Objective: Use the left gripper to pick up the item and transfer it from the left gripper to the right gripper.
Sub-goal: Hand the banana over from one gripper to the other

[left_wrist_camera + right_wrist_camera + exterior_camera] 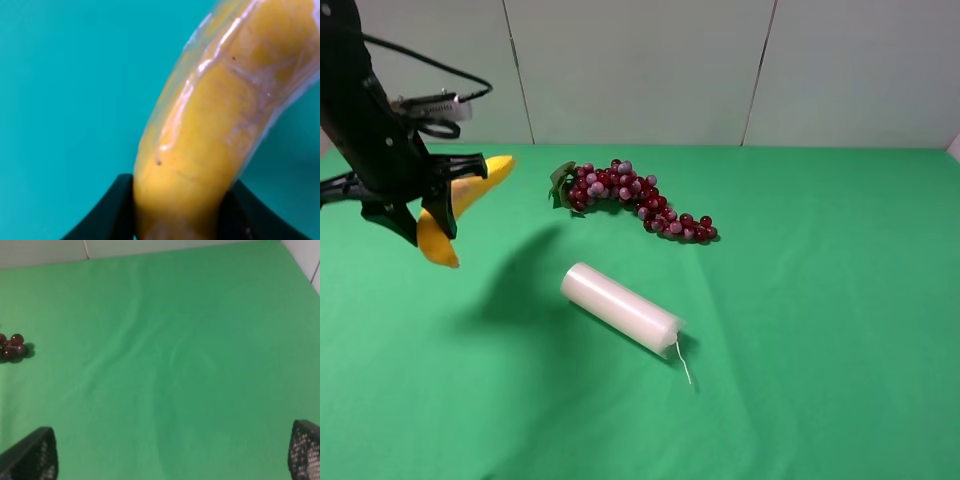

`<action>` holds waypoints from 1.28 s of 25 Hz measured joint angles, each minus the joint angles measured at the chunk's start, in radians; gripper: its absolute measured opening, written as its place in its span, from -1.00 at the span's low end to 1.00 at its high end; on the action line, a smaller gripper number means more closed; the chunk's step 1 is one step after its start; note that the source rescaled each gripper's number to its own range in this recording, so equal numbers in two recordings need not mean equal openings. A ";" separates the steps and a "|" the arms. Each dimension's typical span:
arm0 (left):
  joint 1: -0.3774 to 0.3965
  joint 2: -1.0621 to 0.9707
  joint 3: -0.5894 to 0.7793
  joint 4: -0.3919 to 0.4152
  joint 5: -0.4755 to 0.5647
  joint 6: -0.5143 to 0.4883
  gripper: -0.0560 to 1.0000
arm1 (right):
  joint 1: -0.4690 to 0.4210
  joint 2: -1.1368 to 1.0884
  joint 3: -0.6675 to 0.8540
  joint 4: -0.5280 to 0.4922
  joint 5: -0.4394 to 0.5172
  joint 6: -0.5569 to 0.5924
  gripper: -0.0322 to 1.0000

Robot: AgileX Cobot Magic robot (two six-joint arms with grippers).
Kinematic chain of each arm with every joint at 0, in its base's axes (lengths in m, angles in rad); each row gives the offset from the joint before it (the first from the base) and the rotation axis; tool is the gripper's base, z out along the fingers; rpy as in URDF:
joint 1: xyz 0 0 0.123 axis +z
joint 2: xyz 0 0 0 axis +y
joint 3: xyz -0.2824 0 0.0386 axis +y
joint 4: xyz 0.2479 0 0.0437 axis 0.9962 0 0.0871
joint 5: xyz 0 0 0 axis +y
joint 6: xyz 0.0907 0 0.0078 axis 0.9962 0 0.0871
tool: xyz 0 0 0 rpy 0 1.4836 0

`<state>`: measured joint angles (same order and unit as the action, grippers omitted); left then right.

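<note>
From the high camera, the left gripper (420,214) is clenched across the middle of the banana (485,178). It holds the fruit aslant above the green cloth (820,300) at the table's far left, one yellow end poking up past the fingers and the other hanging below. Its shadow falls on the cloth toward the white plastic-wrapped roll (620,308).

The left wrist camera shows what that view cannot: a clear, glossy film creased over the banana's skin, a few dark specks, and the two black fingers (107,215) pressing either side.

Only the right wrist camera shows the right gripper (167,455). Its mesh-textured black fingertips stand wide apart with nothing between them, over bare, faintly rippled cloth. A few berries of the dark red grape bunch (635,200) sit at the edge of that view.

The roll lies diagonally near the middle, a thin thread trailing from its nearer end. The grapes lie beyond it, well apart. The right half of the cloth lies open up to the pale back wall (640,70).
</note>
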<state>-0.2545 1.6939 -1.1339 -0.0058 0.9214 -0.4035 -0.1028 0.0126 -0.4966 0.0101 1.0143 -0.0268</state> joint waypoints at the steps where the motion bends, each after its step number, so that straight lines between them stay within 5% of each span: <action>1: 0.000 0.000 -0.024 0.000 0.019 0.034 -0.89 | 0.000 0.000 0.000 0.000 0.000 0.000 1.00; 15: 0.000 0.000 -0.161 -0.034 0.156 0.365 -0.89 | 0.000 0.000 0.000 0.000 0.000 0.000 1.00; 21: -0.019 0.006 -0.163 -0.041 0.155 0.420 -0.89 | 0.000 0.000 0.000 0.000 0.000 0.000 1.00; 32: -0.201 0.107 -0.310 0.011 0.200 0.438 -0.89 | 0.000 0.000 0.000 0.000 0.000 0.000 1.00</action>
<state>-0.4553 1.8006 -1.4441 0.0055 1.1213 0.0341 -0.1028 0.0126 -0.4966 0.0101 1.0143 -0.0268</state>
